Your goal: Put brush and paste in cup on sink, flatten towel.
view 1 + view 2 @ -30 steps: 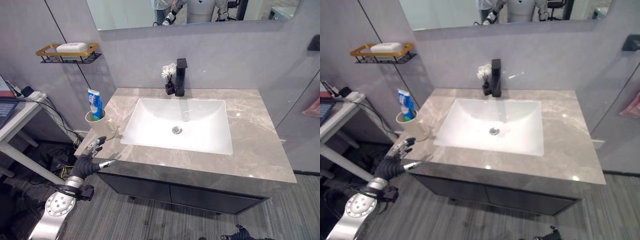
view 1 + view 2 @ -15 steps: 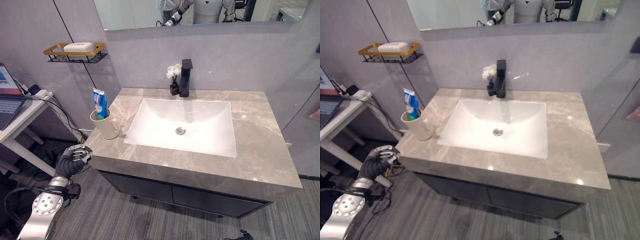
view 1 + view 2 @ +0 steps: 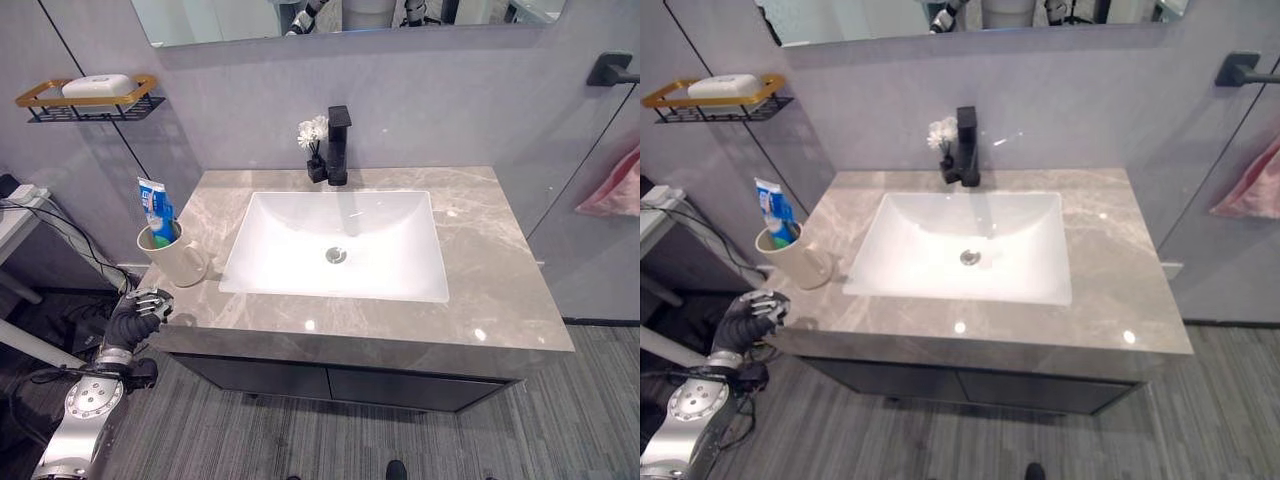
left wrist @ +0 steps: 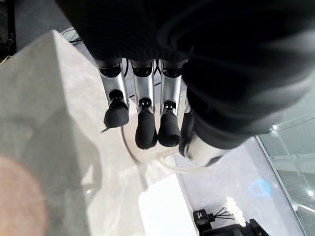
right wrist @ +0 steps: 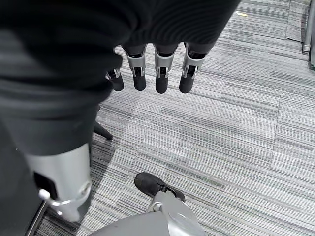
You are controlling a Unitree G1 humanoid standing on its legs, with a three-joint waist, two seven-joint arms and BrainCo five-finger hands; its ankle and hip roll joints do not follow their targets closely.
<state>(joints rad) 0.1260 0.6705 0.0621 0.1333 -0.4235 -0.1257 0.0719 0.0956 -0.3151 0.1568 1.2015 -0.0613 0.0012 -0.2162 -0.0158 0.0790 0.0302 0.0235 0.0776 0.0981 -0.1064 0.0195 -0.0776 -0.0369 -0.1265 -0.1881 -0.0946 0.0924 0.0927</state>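
A cream cup [image 3: 172, 259] stands upright on the left end of the grey marble counter [image 3: 480, 260], with a blue and white paste tube [image 3: 154, 209] upright in it. My left hand [image 3: 141, 306] hangs at the counter's left front corner, just below and in front of the cup, its fingers [image 4: 145, 129] curled and holding nothing. A pink towel [image 3: 612, 188] hangs on the wall at the far right under a black bar [image 3: 610, 69]. My right hand [image 5: 161, 74] hangs low over the floor with its fingers relaxed and nothing in them.
A white basin [image 3: 336, 245] is sunk in the counter's middle. A black tap [image 3: 338, 146] and a small vase of white flowers [image 3: 313, 150] stand behind it. A gold wire shelf [image 3: 85, 97] with soap hangs on the left wall. Grey plank floor [image 5: 226, 123] lies below.
The camera has shifted right, bringing more of the towel into view. My left hand drew back from the counter's edge by the cup and its spread fingers curled shut.
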